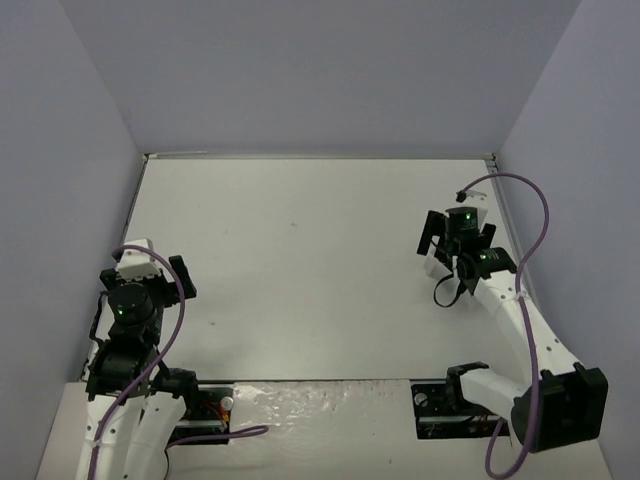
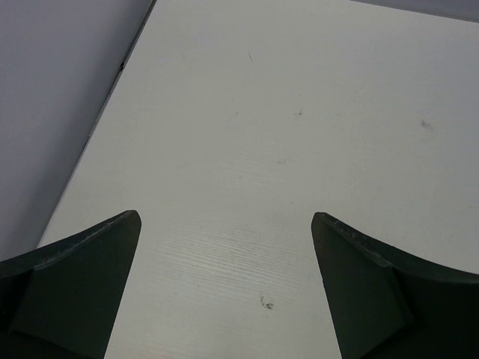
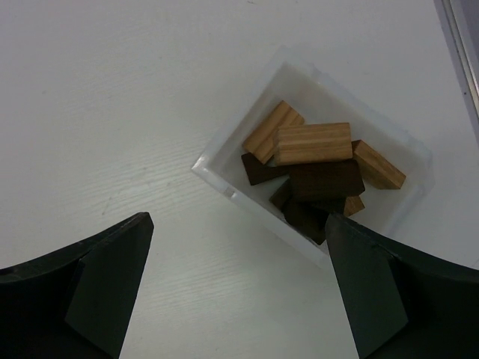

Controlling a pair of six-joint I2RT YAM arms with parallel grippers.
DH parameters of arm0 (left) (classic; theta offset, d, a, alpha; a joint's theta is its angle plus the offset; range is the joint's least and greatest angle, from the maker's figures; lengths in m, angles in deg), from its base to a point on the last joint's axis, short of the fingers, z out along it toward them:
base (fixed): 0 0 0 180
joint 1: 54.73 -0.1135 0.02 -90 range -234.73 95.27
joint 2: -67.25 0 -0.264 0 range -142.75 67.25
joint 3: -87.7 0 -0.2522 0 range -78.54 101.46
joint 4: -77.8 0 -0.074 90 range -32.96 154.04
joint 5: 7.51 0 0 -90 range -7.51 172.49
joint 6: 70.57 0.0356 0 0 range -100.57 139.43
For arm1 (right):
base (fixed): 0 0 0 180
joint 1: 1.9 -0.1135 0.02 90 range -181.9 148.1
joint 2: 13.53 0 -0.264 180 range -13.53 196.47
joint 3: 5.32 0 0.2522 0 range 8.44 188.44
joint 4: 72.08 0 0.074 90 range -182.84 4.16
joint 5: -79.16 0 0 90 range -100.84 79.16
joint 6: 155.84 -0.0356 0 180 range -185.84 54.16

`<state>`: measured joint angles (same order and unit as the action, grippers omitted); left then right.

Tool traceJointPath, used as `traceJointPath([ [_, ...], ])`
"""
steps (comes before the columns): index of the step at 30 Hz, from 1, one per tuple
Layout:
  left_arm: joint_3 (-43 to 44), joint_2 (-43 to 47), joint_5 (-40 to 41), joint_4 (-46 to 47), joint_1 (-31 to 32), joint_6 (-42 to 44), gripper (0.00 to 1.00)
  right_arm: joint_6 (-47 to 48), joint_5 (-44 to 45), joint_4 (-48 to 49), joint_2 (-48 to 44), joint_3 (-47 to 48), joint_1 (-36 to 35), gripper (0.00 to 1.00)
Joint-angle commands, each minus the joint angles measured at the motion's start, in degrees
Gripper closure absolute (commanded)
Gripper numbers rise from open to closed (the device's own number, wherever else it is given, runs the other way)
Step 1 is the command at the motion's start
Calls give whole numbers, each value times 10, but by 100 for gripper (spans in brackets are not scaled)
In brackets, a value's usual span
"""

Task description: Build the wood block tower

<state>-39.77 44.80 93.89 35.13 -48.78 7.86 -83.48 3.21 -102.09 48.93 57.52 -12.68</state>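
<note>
Judging by the jumble, building has not begun: the wooden blocks (image 3: 314,161), light and dark, lie heaped in a clear tray (image 3: 218,166) near the right edge of the table (image 2: 262,112), none stacked. The right gripper (image 3: 238,232) hovers close to the tray, spread wide and empty. The left gripper (image 2: 224,221), equally wide and empty, hangs well apart on the left.

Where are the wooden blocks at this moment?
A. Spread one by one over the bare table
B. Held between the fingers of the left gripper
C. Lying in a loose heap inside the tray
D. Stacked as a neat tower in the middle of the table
C. The right wrist view shows the light and dark wooden blocks piled at odd angles inside the tray, ahead of the open right gripper.
</note>
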Motion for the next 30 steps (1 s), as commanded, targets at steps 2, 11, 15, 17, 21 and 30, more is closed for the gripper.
traceJointPath([
  [2,9,3,4,41,4,11,3,-26,-56,19,66,23,33,10],
  [11,2,14,1,48,15,17,3,-29,-103,20,164,41,48,26],
  [15,0,14,1,51,19,18,3,-27,-121,20,173,37,47,32],
  [17,0,14,0,53,22,18,3,-27,-130,21,178,40,45,36],
  [21,0,12,-2,53,26,18,3,-26,-135,24,199,61,33,44],
  [30,2,8,0,51,30,18,3,-52,-133,45,289,131,-64,58],
])
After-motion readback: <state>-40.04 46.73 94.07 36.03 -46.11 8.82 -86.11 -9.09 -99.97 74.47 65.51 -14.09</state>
